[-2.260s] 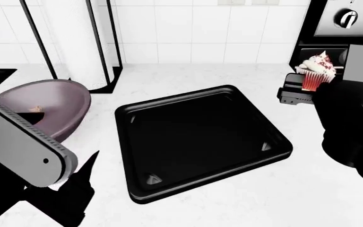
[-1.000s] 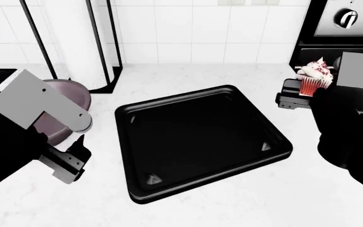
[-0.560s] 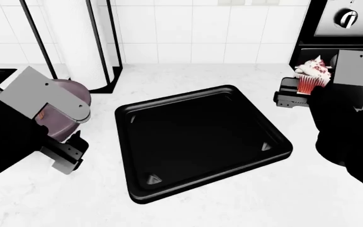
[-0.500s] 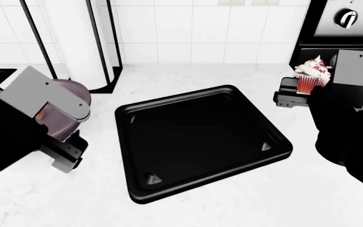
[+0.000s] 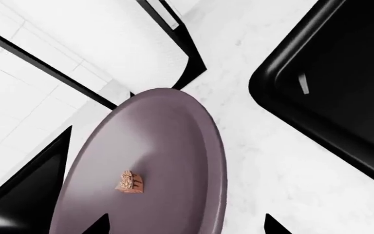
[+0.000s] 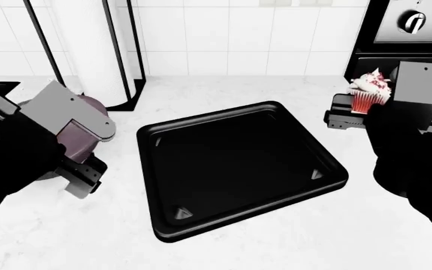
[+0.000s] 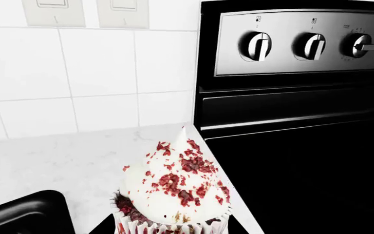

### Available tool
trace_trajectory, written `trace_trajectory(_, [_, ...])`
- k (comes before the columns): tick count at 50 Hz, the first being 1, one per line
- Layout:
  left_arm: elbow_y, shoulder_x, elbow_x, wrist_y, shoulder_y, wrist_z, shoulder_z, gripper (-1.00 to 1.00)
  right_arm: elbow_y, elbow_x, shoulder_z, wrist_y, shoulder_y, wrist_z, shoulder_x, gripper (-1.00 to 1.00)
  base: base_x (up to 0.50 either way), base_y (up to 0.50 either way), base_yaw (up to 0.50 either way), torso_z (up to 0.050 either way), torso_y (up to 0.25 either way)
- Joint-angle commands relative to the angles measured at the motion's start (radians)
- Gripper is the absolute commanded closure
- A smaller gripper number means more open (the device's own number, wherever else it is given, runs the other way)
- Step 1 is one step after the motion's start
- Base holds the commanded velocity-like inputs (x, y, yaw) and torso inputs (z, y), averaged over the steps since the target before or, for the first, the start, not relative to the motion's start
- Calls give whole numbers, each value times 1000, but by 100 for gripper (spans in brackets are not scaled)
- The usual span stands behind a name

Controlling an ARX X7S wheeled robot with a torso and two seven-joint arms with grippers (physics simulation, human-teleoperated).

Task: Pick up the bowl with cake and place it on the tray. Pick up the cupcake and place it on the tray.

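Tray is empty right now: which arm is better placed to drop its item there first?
Right, probably. The right gripper already holds the cupcake lifted beside the tray. The left gripper is at the bowl, which appears not yet lifted.

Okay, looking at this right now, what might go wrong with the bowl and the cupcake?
The cake lies loose in the bowl, so tipping the bowl while lifting it might slide the cake out. The cupcake sits high at the right gripper, short of the tray; releasing there would drop it on the counter.
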Motion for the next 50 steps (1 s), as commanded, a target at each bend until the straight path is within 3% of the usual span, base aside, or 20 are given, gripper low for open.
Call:
trace_trajectory(1, [-23, 38, 124, 9, -3, 100, 54, -100, 10, -26, -8, -5, -4, -19, -5, 100, 0, 0, 0, 0, 0])
trace_trajectory(16, [-57, 54, 231, 44, 4, 193, 116, -100, 24, -38, -21, -7, 5, -26, -11, 100, 0, 0, 0, 0, 0])
trace_trajectory(50, [-136, 41, 318, 93, 31, 236, 181, -100, 49, -71, -39, -43, -1, -50, -18, 100, 0, 0, 0, 0, 0])
